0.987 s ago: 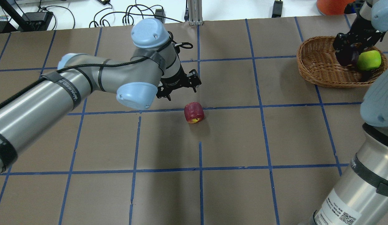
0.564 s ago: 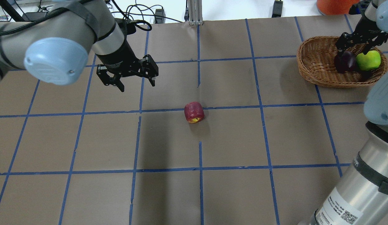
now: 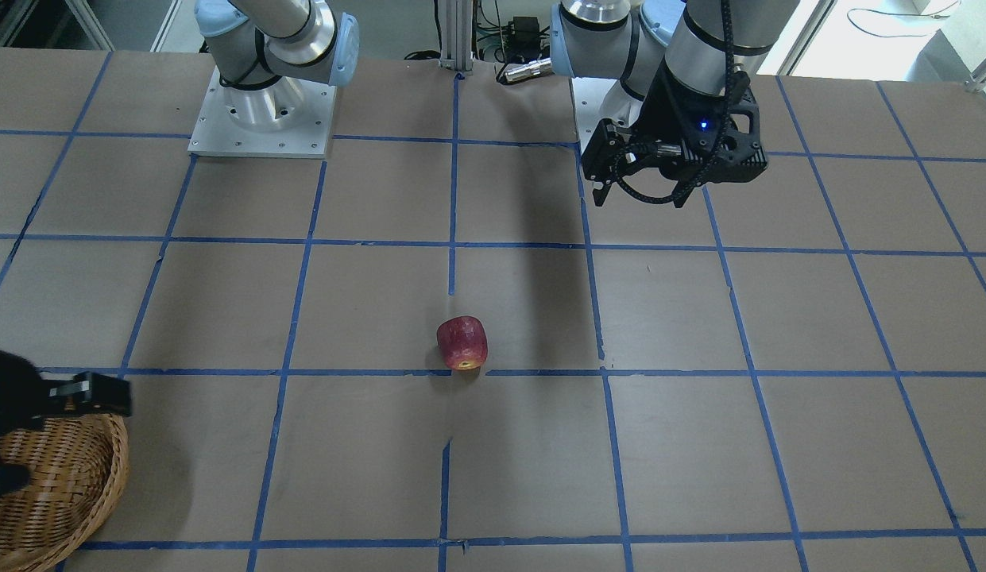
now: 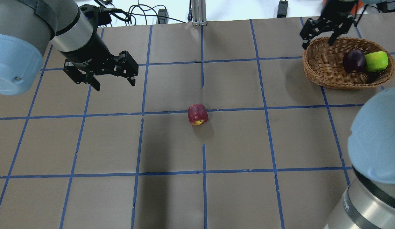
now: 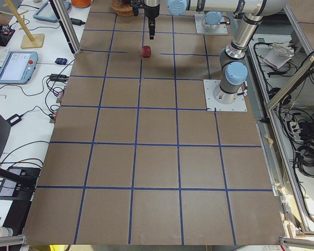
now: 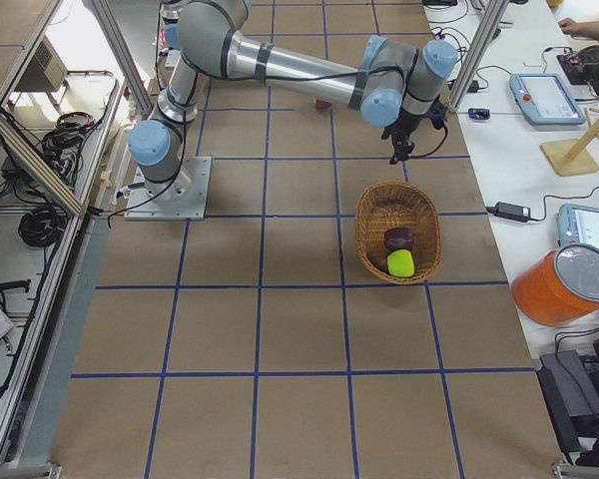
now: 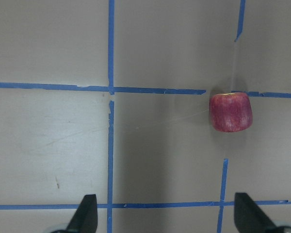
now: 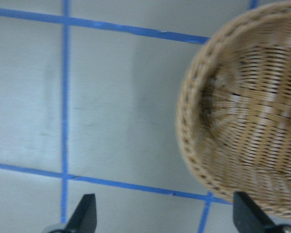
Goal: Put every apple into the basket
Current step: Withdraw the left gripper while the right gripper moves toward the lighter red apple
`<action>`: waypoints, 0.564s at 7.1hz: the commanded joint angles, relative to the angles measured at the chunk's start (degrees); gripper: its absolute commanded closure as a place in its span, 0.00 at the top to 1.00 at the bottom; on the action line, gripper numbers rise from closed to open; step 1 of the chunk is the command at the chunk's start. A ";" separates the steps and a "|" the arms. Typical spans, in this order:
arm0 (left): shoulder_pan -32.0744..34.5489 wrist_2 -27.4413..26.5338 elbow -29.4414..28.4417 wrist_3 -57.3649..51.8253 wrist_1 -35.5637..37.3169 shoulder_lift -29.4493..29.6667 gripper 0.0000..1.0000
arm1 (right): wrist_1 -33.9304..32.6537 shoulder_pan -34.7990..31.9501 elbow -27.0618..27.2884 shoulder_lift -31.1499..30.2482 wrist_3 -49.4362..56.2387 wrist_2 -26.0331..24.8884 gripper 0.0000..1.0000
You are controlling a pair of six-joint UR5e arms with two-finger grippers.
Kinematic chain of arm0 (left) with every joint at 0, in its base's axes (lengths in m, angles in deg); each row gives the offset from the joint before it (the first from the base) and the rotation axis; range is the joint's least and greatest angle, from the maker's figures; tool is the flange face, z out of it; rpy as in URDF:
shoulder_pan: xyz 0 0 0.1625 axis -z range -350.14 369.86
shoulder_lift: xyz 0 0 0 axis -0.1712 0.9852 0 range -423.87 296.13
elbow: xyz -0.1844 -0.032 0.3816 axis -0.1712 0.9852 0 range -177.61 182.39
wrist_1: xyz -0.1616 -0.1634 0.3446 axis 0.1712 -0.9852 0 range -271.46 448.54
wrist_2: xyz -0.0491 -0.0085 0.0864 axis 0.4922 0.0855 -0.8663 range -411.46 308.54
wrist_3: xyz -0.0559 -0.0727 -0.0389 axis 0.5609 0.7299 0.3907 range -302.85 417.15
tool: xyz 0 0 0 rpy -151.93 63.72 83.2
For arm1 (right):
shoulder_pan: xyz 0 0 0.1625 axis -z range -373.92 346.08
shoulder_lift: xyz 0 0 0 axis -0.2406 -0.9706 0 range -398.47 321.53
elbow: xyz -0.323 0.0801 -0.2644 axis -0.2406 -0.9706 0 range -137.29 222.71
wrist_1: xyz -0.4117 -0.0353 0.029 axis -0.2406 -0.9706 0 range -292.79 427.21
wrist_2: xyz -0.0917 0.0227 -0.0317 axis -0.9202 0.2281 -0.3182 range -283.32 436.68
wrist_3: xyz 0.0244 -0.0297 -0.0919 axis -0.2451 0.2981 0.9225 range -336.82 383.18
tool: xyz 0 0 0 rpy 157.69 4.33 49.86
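The dull red apple (image 4: 197, 114) lies alone on the brown table near its middle; it also shows in the front view (image 3: 462, 343) and the left wrist view (image 7: 230, 112). The wicker basket (image 4: 315, 68) stands at the far right and holds the maroon-purple apple (image 4: 354, 61) and the yellow-green apple (image 4: 376, 61) side by side. My left gripper (image 4: 115, 84) is open and empty, above the table well to the left of the red apple. My right gripper (image 4: 316, 38) is open and empty, above the basket's far-left rim (image 8: 194, 145).
The table is covered in brown paper with a blue tape grid. An aluminium post (image 4: 197, 12) and cables lie at the far edge. An orange container (image 6: 564, 284) stands beyond the basket. My right arm's elbow (image 4: 375, 143) fills the near right corner.
My right gripper let go of the purple apple in the basket and moved up and left past the rim. My left gripper swung away from the red apple to the left.
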 commanded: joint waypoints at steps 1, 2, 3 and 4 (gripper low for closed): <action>-0.36 -1.92 -3.74 0.04 -4.86 1.03 1.00 | 1.56 -13.22 2.48 -0.15 -5.69 6.12 1.00; -0.27 -2.01 -3.76 0.05 -5.59 1.21 1.00 | 0.94 -17.09 4.32 -0.15 -11.01 8.17 1.00; -0.36 -1.40 -3.85 0.13 -5.34 1.04 1.00 | -2.63 -20.09 6.60 0.02 -16.02 8.36 1.00; -0.36 -1.22 -3.93 0.31 -5.25 1.21 1.00 | -8.24 -23.52 9.76 0.46 -17.73 8.36 1.00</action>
